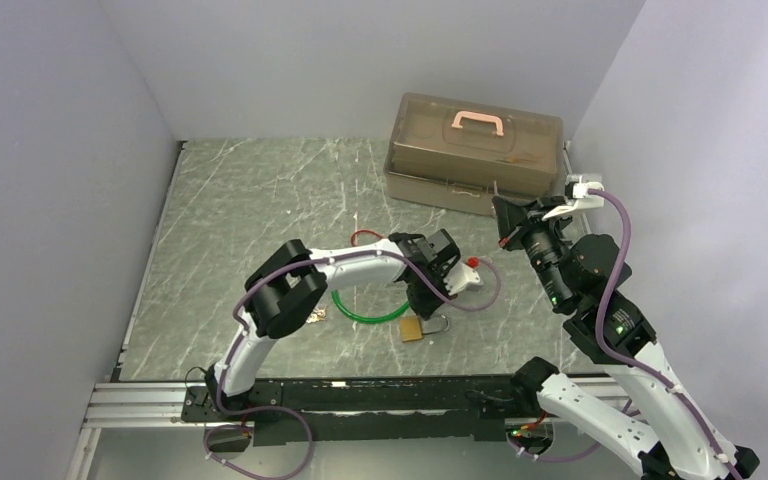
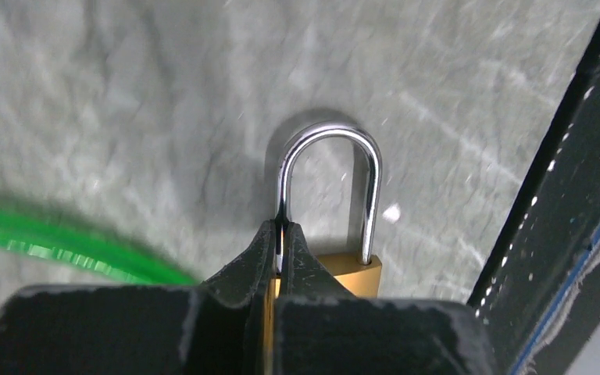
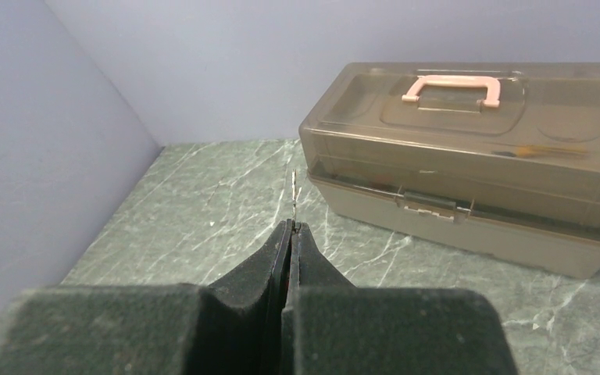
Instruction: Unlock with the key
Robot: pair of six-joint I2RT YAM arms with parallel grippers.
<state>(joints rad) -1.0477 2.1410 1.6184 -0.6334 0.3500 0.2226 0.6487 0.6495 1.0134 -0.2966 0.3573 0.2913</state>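
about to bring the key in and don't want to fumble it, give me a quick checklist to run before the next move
1. Is the left gripper shut on the brass padlock: ok, pinched at the left leg of the shackle.
2. Is the right gripper shut on the key, blade past the fingertips: ok.
3. Is the key lined up with the padlock: not ok, it is well apart from it, pointing toward the toolbox.
4. Is the keyhole exposed to the right arm: cannot tell, hidden in every view.
5. Is the green cable loop off the padlock: ok, it lies beside it.
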